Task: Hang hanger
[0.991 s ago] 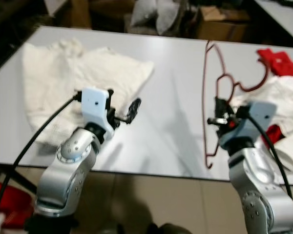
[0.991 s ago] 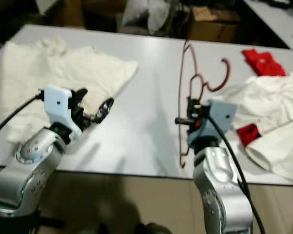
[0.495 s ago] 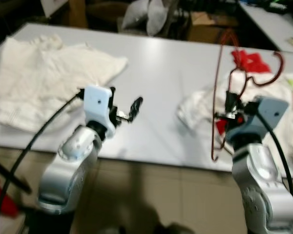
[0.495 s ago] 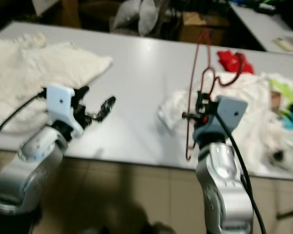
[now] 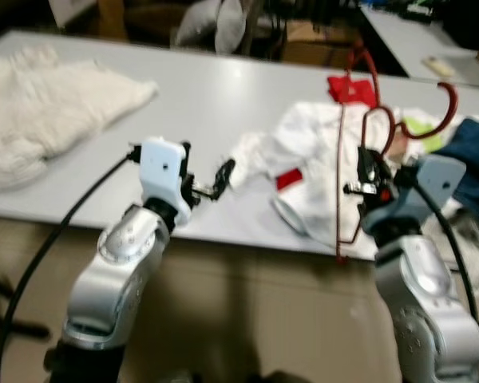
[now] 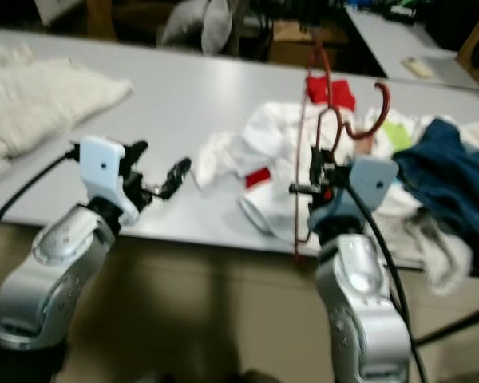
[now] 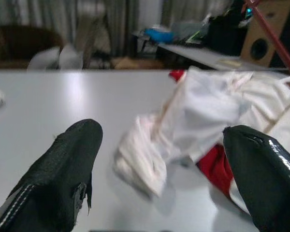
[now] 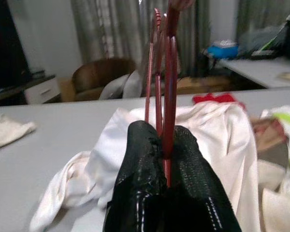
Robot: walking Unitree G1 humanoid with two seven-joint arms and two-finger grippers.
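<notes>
Hanger (image 5: 358,152) held upright off the table, clamped between the closed fingers of the right gripper (image 5: 366,177); long axis vertical, hook curling away at the top toward the robot's right, lower bar dropping below the table (image 5: 223,88) edge. Wholly the right arm's job, then; left gripper (image 5: 211,185) empty, fingers spread, hovering over the near edge. Beyond both, a heap of white clothes (image 5: 319,152) with red patches, a blue garment (image 5: 471,159) at the far right, white cloth (image 5: 56,96) far left. No rail or rod visible anywhere. Right wrist view: red wires (image 8: 164,82) rising straight out of the pinched fingertips. Left wrist view: spread fingers (image 7: 67,174) framing the heap.
</notes>
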